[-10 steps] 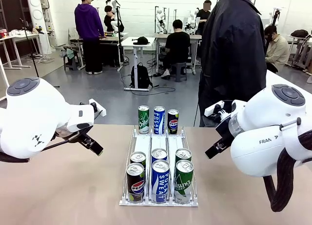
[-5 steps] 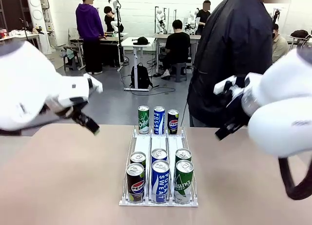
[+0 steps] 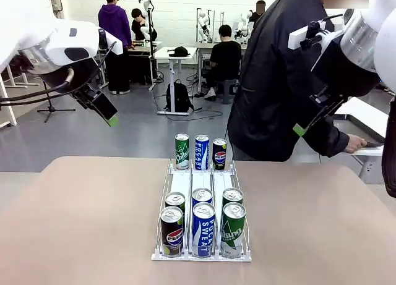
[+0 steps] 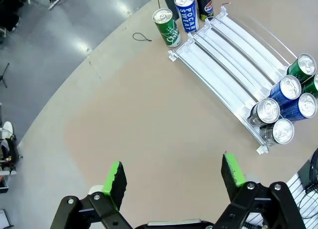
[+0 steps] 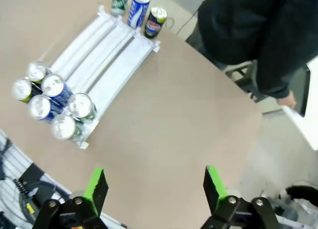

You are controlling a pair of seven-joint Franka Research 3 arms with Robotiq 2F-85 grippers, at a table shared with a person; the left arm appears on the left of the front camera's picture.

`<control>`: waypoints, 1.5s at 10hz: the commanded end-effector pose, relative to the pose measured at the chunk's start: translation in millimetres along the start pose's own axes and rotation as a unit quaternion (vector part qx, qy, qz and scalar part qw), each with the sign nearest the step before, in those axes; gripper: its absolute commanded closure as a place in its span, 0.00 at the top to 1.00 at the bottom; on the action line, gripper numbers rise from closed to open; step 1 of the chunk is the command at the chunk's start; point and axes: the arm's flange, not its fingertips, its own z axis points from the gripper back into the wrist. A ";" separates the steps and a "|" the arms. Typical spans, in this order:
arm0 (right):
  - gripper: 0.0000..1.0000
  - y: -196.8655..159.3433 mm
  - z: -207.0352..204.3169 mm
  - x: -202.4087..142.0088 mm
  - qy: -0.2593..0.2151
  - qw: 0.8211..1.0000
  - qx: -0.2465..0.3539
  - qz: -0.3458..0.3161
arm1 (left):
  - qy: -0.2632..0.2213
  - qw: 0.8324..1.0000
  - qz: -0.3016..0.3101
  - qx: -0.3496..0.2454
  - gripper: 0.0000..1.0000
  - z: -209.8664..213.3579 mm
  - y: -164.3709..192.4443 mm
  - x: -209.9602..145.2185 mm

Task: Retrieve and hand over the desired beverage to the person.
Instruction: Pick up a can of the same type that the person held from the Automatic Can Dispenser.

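Start step: left fingers and right fingers hung wide open, empty, above worktop. Next needed person's pick among cans, then descent.

Open table flanking rack of cans

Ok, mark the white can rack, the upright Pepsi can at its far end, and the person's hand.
white can rack [image 3: 181,181], front view, on the bare left lane.
far Pepsi can [image 3: 219,155], front view, on its logo.
person's hand [image 3: 355,143], front view, on the middle of the hand.
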 end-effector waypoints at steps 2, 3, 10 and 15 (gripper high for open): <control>1.00 -1.8 -4.1 -1.9 -0.007 1.000 0.012 0.000 | -0.001 1.000 0.002 -0.004 1.00 -16.7 0.2 -4.0; 1.00 -1.8 -4.1 -1.9 -0.007 1.000 0.012 0.000 | -0.001 1.000 0.002 -0.004 1.00 -16.7 0.2 -4.0; 1.00 -135.1 52.1 -148.2 -0.170 0.957 0.217 -0.088 | -0.071 0.972 0.037 -0.223 1.00 55.1 115.3 -68.0; 1.00 -166.0 53.4 -172.0 -0.175 0.946 0.221 -0.158 | -0.139 0.961 0.124 -0.202 1.00 67.2 156.7 -124.7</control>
